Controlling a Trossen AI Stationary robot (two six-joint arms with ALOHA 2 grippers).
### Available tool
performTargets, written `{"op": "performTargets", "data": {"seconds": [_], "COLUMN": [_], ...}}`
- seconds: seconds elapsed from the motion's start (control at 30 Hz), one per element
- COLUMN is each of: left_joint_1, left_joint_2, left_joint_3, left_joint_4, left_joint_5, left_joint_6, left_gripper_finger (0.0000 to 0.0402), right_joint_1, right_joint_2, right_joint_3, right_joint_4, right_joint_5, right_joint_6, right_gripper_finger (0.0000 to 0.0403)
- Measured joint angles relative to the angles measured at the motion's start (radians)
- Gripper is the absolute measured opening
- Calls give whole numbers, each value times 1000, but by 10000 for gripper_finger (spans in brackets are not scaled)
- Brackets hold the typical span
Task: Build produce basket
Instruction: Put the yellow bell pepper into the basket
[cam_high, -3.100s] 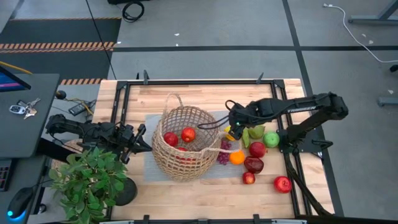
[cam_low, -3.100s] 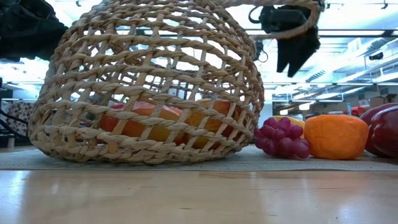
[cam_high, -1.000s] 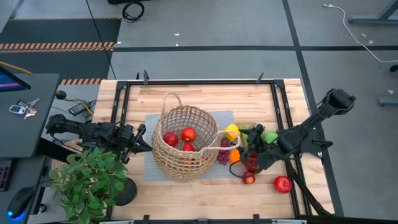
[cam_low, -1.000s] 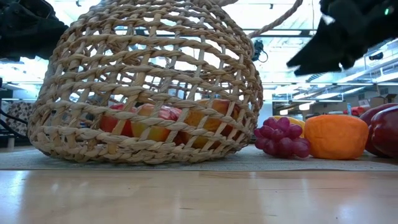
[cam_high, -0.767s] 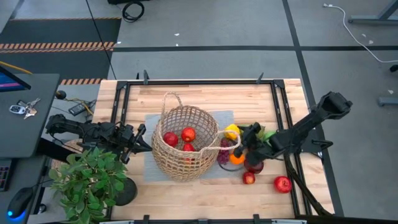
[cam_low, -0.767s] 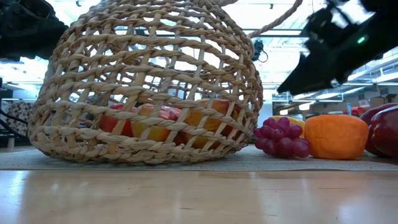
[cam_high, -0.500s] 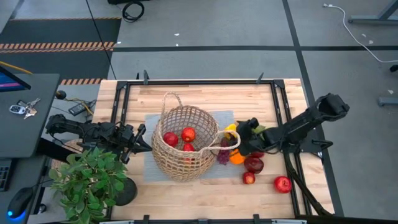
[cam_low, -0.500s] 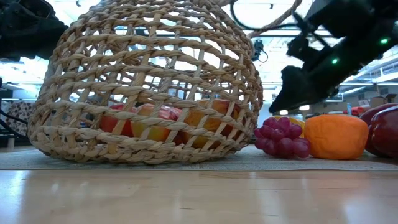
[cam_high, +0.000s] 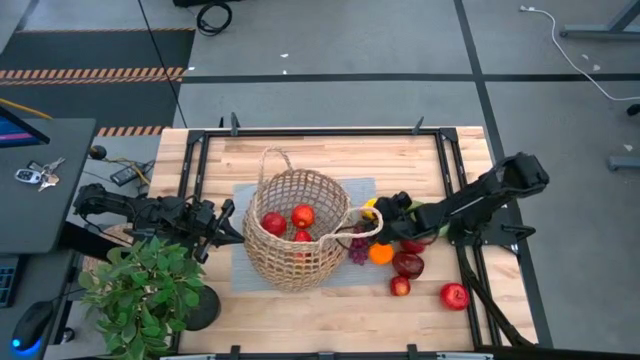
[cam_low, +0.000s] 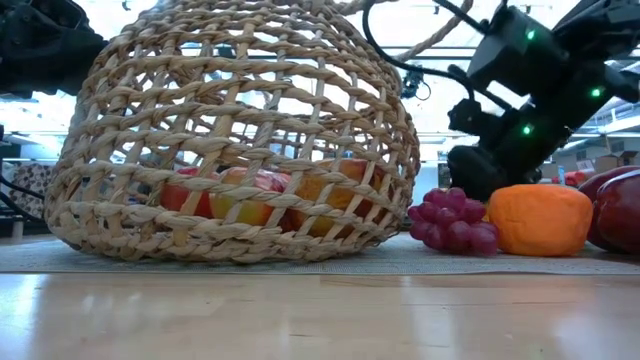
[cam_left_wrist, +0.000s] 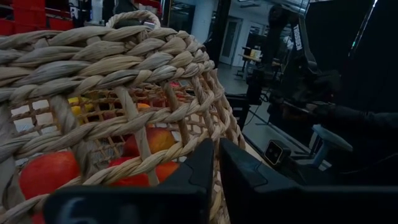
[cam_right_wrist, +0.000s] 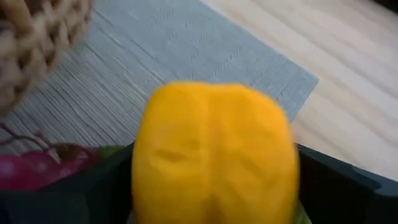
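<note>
Task partly done: basket (cam_high: 297, 229) on grey mat (cam_high: 243, 200) mid-tabletop holds three red apples (cam_high: 289, 219). Left outside, right of basket: lemon (cam_right_wrist: 214, 152), grapes (cam_low: 452, 221), orange (cam_low: 540, 220), pears, red bell pepper, four more apples (cam_high: 454, 295). Right gripper (cam_high: 386, 207) clamped on lemon. Left gripper (cam_high: 227, 222) closed beside basket. Potted plant (cam_high: 148, 290) near front-left corner.

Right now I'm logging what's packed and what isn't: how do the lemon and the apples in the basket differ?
The lemon is yellow; the apples are red. The lemon is outside the basket, held in the right gripper's jaws; the apples sit inside the basket, with no gripper at them. Both are small and rounded.
</note>
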Motion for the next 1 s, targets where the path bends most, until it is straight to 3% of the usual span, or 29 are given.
{"op": "performTargets", "data": {"seconds": [0.33,0.47,0.63,0.83,1.0], "left_joint_1": [0,0,0,0,0], "left_joint_2": [0,0,0,0,0], "left_joint_3": [0,0,0,0,0], "left_joint_4": [0,0,0,0,0], "left_joint_5": [0,0,0,0,0], "left_joint_6": [0,0,0,0,0], "left_gripper_finger": [35,34,28,34,34], "right_joint_1": [-4,-4,-4,-4,19], "right_joint_2": [-10,-93,-232,-393,-489], "right_joint_3": [-1,15,82,166,227], "right_joint_4": [-11,-49,-233,-385,-339], "right_joint_5": [-2,10,79,87,22], "right_joint_6": [10,-16,-13,-36,-142], "right_gripper_finger": [302,306,314,314,314]}}
